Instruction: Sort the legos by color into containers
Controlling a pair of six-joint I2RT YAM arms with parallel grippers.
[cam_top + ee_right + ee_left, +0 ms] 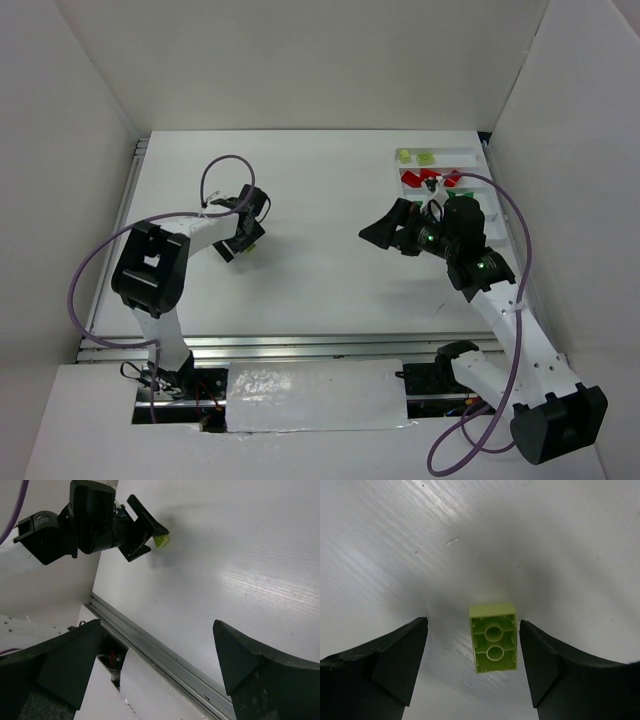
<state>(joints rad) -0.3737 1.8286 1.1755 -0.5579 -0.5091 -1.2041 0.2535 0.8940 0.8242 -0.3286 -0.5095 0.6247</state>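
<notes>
Down on the worktop (320, 190), left of centre, the left tool (473, 620) stands spread, with a pale yellow-green brick (493, 639) lying hollow side up between its fingers, seemingly touching neither. At centre right the right tool (383, 225) gapes, holding nothing. Its arm covers part of the tray (470, 150) at upper right, where yellow-green bricks (415, 156) and red bricks (425, 178) show.
</notes>
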